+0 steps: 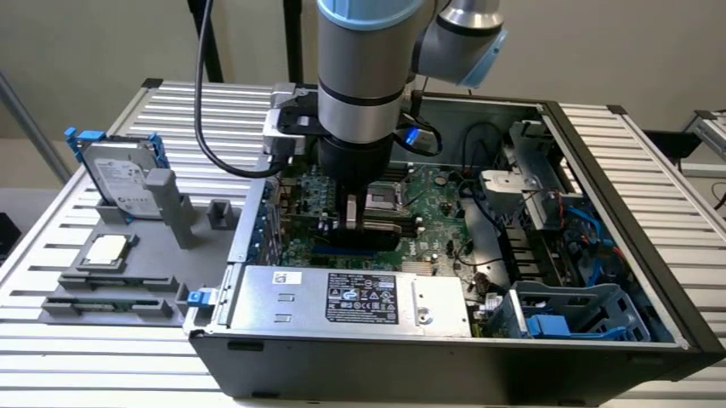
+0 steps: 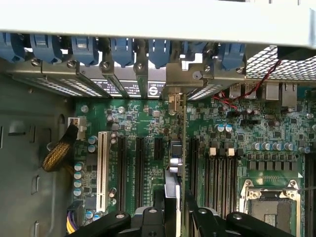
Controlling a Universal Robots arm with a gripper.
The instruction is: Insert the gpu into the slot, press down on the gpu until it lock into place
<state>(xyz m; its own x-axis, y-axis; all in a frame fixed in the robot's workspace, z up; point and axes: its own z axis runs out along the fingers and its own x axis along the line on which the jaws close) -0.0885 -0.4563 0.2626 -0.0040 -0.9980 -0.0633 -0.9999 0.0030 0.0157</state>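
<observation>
The gpu (image 2: 174, 165) stands on edge over the motherboard inside the open computer case (image 1: 635, 204), and I see it edge-on from above. Its silver end bracket (image 2: 174, 101) meets the rear wall of the case. My gripper (image 2: 173, 213) is shut on the card's upper edge, one black finger on each side. In the exterior view the gripper (image 1: 357, 228) reaches down into the case and holds the gpu (image 1: 365, 223) just above the blue slot (image 1: 343, 252). In the wrist view the card hides the slot.
A grey hard drive with blue rails (image 1: 119, 183) and a CPU chip (image 1: 105, 248) rest on a grey fixture outside the case. A silver power supply (image 1: 352, 297) lies near the card. A white slot (image 2: 102, 168), black memory slots (image 2: 219, 180) and the CPU socket (image 2: 269, 207) flank it.
</observation>
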